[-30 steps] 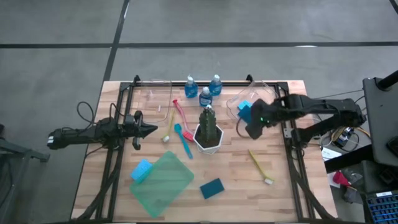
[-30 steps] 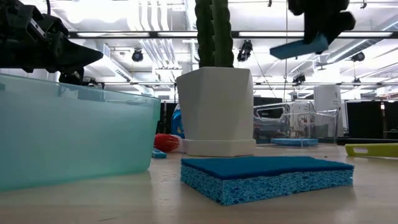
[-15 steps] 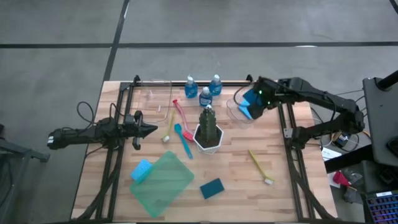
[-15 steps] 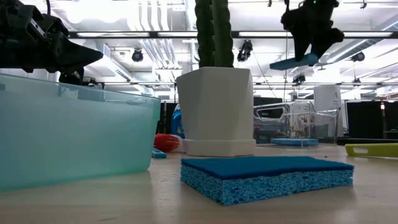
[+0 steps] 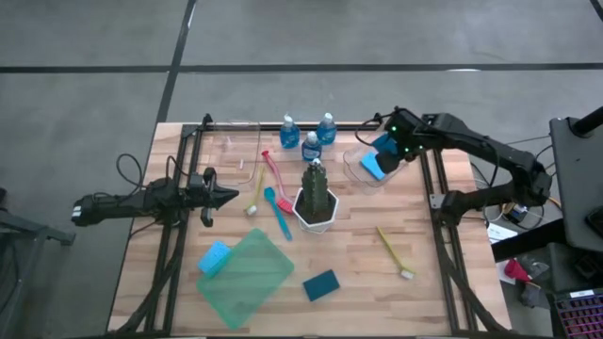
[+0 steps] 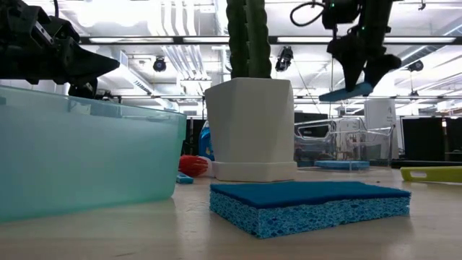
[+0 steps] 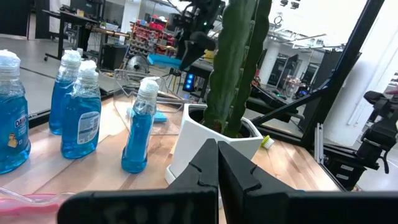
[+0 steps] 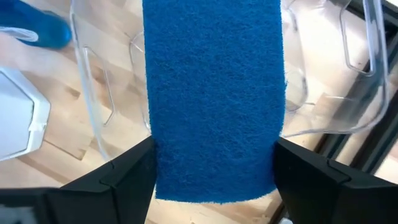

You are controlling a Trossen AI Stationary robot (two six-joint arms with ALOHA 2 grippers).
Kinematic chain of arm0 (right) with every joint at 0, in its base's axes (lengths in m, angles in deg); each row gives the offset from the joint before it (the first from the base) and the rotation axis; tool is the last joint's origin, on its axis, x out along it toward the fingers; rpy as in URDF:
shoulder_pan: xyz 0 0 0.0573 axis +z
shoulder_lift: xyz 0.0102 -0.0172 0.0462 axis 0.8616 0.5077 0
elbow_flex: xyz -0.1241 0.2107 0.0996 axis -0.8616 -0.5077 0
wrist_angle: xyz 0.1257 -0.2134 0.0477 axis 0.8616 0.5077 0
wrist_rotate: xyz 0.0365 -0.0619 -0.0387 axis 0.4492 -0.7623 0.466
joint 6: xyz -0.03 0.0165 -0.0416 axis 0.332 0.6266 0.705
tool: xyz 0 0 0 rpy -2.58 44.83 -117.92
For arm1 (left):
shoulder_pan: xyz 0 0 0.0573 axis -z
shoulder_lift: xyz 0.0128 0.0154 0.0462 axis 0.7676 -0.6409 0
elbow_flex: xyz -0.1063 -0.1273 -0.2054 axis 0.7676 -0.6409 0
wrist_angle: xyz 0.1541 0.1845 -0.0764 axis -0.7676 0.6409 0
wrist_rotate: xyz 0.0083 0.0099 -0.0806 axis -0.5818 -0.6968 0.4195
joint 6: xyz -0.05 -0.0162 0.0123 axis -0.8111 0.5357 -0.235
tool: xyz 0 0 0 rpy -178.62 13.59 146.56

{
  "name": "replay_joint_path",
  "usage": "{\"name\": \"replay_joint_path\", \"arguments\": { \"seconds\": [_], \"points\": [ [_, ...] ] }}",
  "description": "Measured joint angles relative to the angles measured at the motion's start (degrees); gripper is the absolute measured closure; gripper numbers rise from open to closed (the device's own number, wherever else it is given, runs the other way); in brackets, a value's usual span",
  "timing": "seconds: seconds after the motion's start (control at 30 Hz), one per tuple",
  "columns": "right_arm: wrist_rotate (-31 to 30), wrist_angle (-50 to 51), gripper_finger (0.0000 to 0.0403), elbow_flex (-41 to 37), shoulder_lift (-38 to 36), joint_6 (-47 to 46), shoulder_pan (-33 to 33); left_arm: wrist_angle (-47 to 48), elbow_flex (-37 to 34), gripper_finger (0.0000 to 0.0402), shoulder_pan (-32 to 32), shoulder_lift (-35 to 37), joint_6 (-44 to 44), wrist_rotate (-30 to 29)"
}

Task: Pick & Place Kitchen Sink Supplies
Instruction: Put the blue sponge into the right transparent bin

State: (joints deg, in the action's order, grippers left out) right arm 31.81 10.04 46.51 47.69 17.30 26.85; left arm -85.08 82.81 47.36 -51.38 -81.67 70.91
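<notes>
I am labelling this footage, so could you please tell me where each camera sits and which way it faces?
High view: overhead, straight down on the table; both arms show.
Low view: at tabletop height, level past the teal sponge; the right claw hangs above.
Left wrist view: on the left arm, over its shut claw toward the cactus pot.
Right wrist view: on the right arm, down on the blue sponge it grips over a clear bin.
Shared: cactus pot, high and low.
</notes>
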Motion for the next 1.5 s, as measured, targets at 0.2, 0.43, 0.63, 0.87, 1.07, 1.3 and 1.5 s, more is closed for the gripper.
{"name": "replay_joint_path", "arguments": {
  "seconds": [0.2, 0.43, 0.63, 0.87, 1.07, 1.3, 1.5],
  "points": [
    [1.5, -3.8, 0.0123, -4.6, 0.0, 0.3, -1.6, 0.0, 0.0, 0.0401, 0.0, 0.0, 0.0, 0.0],
    [2.6, -10.1, 0.0122, -8.6, 0.0, 3.2, -2.0, 0.0, 0.0, 0.0401, 0.0, 0.0, 0.0, 0.0],
    [2.4, -13.0, 0.0121, -10.1, 0.9, 5.0, -2.7, 0.0, 0.0, 0.0401, 0.0, 0.0, 0.0, 0.0],
    [2.4, -14.7, 0.0117, -10.8, 5.7, 8.4, -3.0, 0.0, 0.0, 0.0401, 0.0, 0.0, 0.0, 0.0],
    [2.7, -15.3, 0.0121, -10.8, 9.7, 10.5, -3.3, 0.0, 0.0, 0.0401, 0.0, 0.0, 0.0, 0.0],
    [2.8, -17.3, 0.0118, -10.8, 11.8, 11.3, -4.6, 0.0, 0.0, 0.0401, 0.0, 0.0, 0.0, 0.0],
    [2.9, -17.7, 0.0123, -11.9, 11.5, 11.3, -5.8, 0.0, 0.0, 0.0401, 0.0, 0.0, 0.0, 0.0]
  ]
}}
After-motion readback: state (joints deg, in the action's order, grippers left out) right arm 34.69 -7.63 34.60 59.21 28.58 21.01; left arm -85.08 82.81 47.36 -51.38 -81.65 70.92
